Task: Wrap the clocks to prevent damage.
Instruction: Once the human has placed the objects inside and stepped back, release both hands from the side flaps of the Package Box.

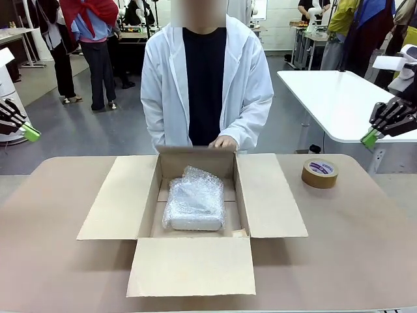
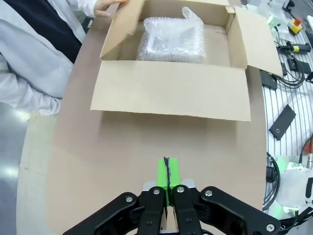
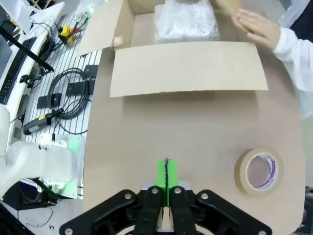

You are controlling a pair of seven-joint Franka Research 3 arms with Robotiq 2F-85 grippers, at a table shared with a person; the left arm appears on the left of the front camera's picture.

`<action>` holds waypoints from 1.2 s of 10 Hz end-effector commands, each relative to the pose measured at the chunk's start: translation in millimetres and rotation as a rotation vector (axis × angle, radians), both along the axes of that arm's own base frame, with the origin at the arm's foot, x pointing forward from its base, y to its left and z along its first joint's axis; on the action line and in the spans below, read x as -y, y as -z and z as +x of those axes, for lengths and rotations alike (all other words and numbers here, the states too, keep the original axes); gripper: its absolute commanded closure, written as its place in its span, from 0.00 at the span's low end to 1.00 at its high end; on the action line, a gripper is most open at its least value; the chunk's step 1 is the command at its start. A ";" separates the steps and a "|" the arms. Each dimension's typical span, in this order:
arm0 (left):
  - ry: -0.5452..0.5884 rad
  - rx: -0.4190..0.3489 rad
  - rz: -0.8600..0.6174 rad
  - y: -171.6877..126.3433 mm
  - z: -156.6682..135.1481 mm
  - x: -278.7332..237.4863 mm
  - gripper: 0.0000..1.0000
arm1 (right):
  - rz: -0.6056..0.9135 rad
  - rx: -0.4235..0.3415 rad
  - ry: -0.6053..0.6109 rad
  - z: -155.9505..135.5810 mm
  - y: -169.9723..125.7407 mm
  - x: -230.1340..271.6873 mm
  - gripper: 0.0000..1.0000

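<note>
The clocks show as one whitish bundle in clear bubble wrap (image 1: 193,201) lying inside an open brown cardboard box (image 1: 267,195) at the table's middle; no clock face is visible. The bundle (image 2: 172,39) also appears in the left wrist view and at the top of the right wrist view (image 3: 187,22). My left gripper (image 1: 30,133) hangs shut at the far left, above and off the table. My right gripper (image 1: 369,138) hangs shut at the far right. In both wrist views the green pads (image 2: 167,175) (image 3: 167,174) are pressed together, holding nothing. A person's hand (image 1: 225,141) rests on the box's far flap.
A brown tape roll (image 1: 319,173) lies on the table right of the box, also seen in the right wrist view (image 3: 259,171). The box's near, left and right flaps are spread outward. Cables and tools (image 3: 58,103) lie on a perforated bench beside the table. A white table (image 1: 339,98) stands behind at right.
</note>
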State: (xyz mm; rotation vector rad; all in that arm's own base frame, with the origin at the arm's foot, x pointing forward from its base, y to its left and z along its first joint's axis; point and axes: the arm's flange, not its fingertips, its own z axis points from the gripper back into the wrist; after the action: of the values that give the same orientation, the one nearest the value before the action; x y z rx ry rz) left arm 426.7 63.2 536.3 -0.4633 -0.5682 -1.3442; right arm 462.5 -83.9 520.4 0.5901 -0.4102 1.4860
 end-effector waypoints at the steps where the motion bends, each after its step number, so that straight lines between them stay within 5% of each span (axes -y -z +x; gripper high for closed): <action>1: 0.045 0.001 -0.004 0.9 -8.5 -1.1 1.00 | 0.046 0.014 0.022 -20.1 -6.7 -1.8 0.99; 12: 0.040 0.002 -0.008 -3.2 -8.3 -1.1 1.00 | 0.025 0.019 0.004 -26.9 -18.6 4.1 0.99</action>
State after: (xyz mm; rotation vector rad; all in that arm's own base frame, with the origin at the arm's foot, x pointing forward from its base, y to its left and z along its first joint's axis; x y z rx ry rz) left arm 418.4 63.9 538.8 -0.4822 -0.5657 -1.3825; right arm 435.0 -86.9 539.8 0.5940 -0.4421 1.4841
